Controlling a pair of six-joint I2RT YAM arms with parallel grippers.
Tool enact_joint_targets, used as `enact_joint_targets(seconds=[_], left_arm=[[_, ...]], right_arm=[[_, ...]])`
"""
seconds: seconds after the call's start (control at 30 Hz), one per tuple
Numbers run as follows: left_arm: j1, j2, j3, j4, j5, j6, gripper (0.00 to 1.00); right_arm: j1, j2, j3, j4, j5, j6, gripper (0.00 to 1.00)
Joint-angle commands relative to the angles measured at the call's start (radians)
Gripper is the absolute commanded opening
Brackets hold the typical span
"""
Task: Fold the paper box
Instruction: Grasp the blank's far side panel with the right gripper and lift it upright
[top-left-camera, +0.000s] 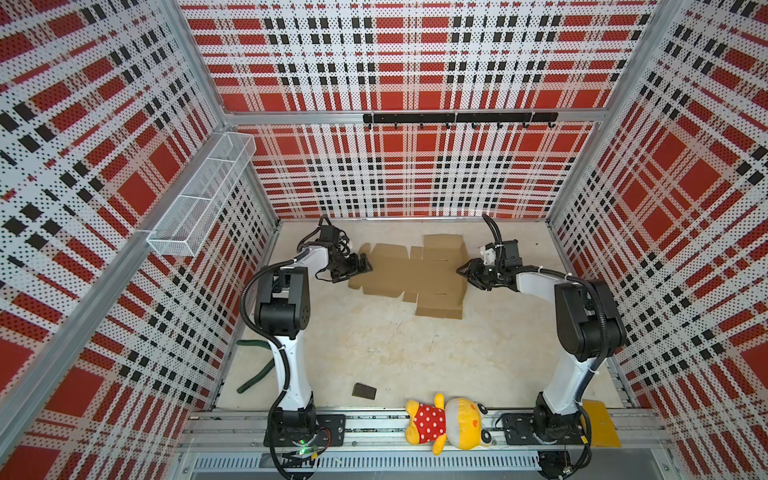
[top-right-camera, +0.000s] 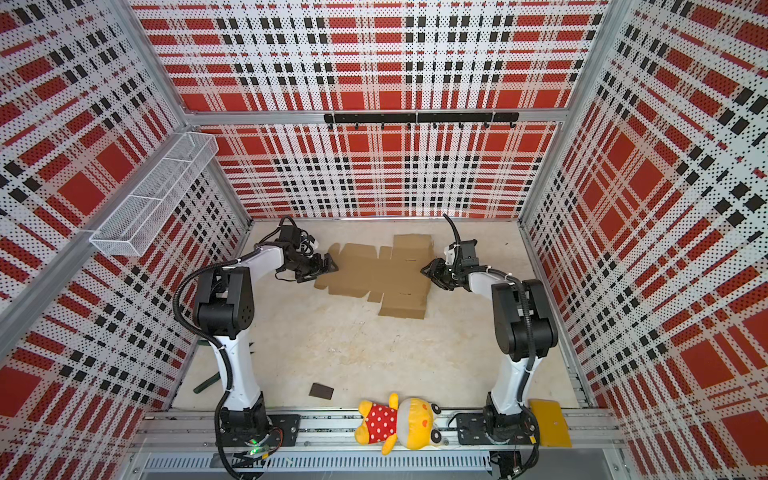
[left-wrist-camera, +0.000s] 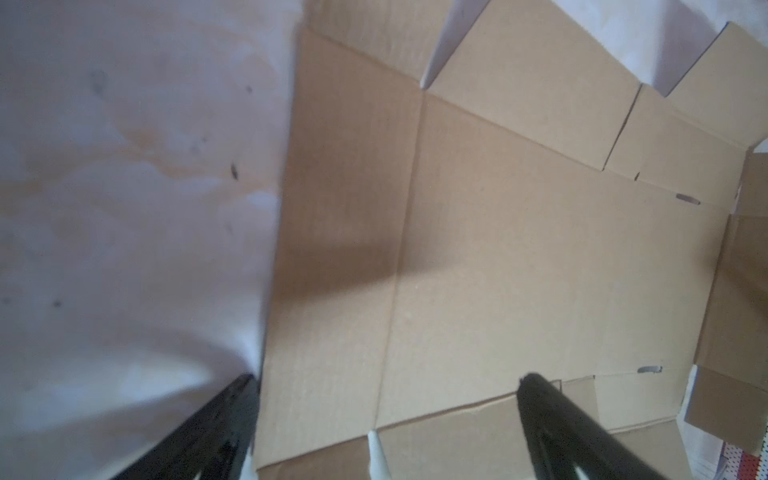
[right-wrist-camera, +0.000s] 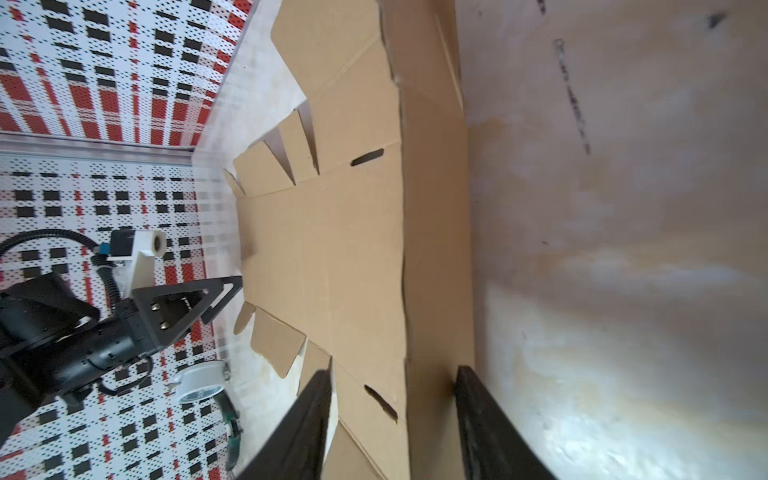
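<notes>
Right gripper (top-left-camera: 460, 271): jaws held half-spread astride the paper box's (top-left-camera: 411, 270) right edge flap, nothing clamped | left gripper (top-left-camera: 365, 265): spread wide at the left edge | box laid flat, unfolded, far on the table (top-left-camera: 374, 353) | flap best pinched near its crease, opposite edge pinned.

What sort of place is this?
Probably a robot test booth: two robot arms bolted to a front rail, plaid walls boxing in the table, flat cardboard and a stuffed toy laid out.

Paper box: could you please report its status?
Left gripper open, right gripper half open, at opposite edges. Paper box flat, unfolded. Nothing blocking.
</notes>
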Motion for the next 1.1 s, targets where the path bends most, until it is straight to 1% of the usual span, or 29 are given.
enact_joint_targets(seconds=[0.0, 0.17, 0.27, 0.37, 0.43, 0.5, 0.6, 0.7, 0.87, 0.93, 1.03, 1.07], left_arm=[[-0.020, -0.052, -0.044, 0.027, 0.023, -0.036, 1.00], [-0.019, -0.098, -0.083, 0.052, 0.022, -0.036, 1.00], [-0.011, -0.134, -0.119, 0.075, 0.022, -0.077, 0.99], [-0.001, -0.184, -0.173, 0.110, 0.016, -0.103, 0.99], [0.001, -0.232, -0.209, 0.128, 0.002, -0.108, 0.99], [0.001, -0.284, -0.238, 0.141, -0.023, -0.104, 1.00], [-0.004, -0.379, -0.262, 0.148, -0.055, -0.064, 1.00], [-0.010, -0.481, -0.282, 0.160, -0.076, -0.020, 1.00], [-0.004, -0.622, -0.318, 0.195, -0.050, 0.014, 1.00], [0.009, -0.662, -0.332, 0.210, -0.027, 0.012, 1.00], [0.037, -0.705, -0.350, 0.236, 0.012, 0.003, 1.00], [0.044, -0.714, -0.351, 0.238, 0.021, 0.006, 0.99]], right_arm=[[-0.002, -0.038, 0.032, -0.076, 0.037, -0.066, 0.40], [-0.012, -0.059, 0.023, -0.120, 0.052, -0.095, 0.22], [-0.020, -0.088, 0.016, -0.160, 0.074, -0.122, 0.18], [-0.024, -0.120, 0.014, -0.210, 0.106, -0.171, 0.08], [-0.027, -0.140, 0.016, -0.242, 0.122, -0.205, 0.03], [-0.028, -0.154, 0.026, -0.277, 0.135, -0.240, 0.02], [-0.028, -0.178, 0.068, -0.353, 0.160, -0.339, 0.01], [-0.028, -0.193, 0.157, -0.477, 0.202, -0.469, 0.01], [-0.025, -0.205, 0.323, -0.644, 0.282, -0.691, 0.00], [-0.021, -0.206, 0.389, -0.691, 0.304, -0.763, 0.00], [0.004, -0.206, 0.478, -0.747, 0.324, -0.914, 0.00], [0.020, -0.208, 0.505, -0.762, 0.347, -0.974, 0.00]])
